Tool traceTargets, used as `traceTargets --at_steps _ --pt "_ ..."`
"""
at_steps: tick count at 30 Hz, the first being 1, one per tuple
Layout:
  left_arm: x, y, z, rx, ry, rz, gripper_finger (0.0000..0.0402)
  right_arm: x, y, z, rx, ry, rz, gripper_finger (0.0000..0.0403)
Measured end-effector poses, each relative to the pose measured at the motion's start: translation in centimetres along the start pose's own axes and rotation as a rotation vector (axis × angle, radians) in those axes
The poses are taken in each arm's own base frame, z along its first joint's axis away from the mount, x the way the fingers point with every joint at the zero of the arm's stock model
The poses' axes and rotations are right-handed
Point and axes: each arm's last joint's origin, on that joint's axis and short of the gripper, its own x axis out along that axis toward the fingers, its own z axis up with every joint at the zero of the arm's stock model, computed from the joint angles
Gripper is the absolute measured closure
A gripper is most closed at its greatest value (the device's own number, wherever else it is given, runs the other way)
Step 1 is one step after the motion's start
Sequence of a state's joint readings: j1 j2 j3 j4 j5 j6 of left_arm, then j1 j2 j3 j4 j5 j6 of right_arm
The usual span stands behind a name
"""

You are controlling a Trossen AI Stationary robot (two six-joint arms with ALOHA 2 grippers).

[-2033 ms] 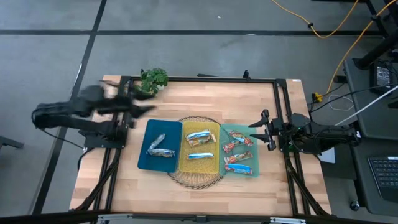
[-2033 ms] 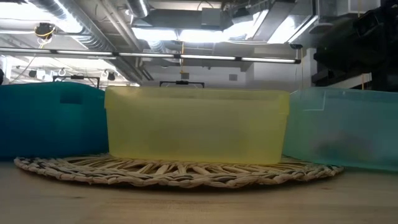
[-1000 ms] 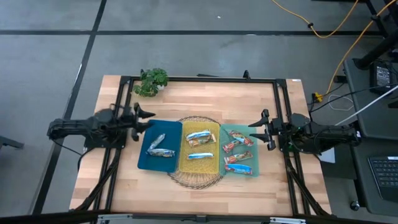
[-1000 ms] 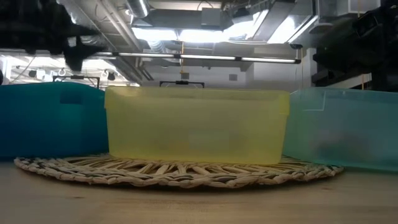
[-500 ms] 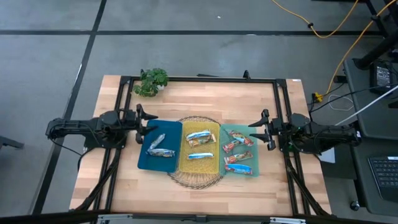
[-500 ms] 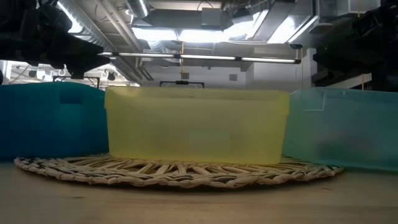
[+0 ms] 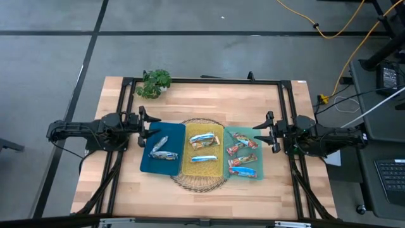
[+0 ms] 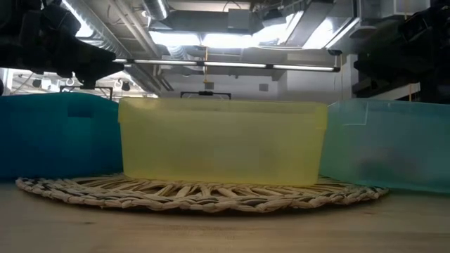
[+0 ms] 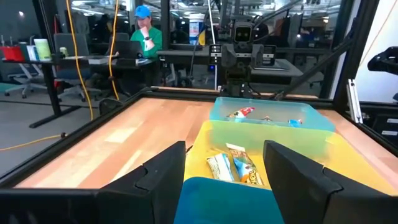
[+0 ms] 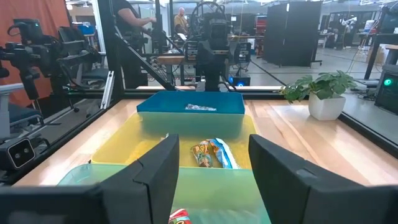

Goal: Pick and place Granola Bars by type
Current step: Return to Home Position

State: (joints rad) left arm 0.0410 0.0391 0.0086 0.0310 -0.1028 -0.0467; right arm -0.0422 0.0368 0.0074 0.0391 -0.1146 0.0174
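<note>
From above, we see Granola Bars point(image 7: 204, 137) in the blue bin point(image 7: 145, 161), yellow bin point(image 7: 188, 163) and green bin point(image 7: 259, 161), with bare table point(image 7: 209, 101) all around. The left gripper point(image 7: 144, 124) sits beside the blue one, the right gripper point(image 7: 261, 133) beside the green. Low down, a woven mat point(image 8: 197, 195) underlies the yellow bin. In our wrist views both jaws are about half open, holding nothing.

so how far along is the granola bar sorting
All bars in view are in bins: silvery bars lie in the blue bin, blue-white and tan bars in the yellow bin, red and blue bars in the green bin, and no bar shows loose on the table. Nothing is in hand: the left tool, beside the blue bin, and the right tool, beside the green bin, are half open and empty. Nothing seems left to place.
</note>
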Motion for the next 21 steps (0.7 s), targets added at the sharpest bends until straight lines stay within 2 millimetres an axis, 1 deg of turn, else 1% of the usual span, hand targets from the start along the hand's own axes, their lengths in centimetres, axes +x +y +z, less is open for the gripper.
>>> traceTargets --at_steps 21 --pt "0.00 0.00 -0.02 0.000 0.001 0.000 0.0194 0.00 0.00 0.00 0.000 0.000 0.000 0.0207"
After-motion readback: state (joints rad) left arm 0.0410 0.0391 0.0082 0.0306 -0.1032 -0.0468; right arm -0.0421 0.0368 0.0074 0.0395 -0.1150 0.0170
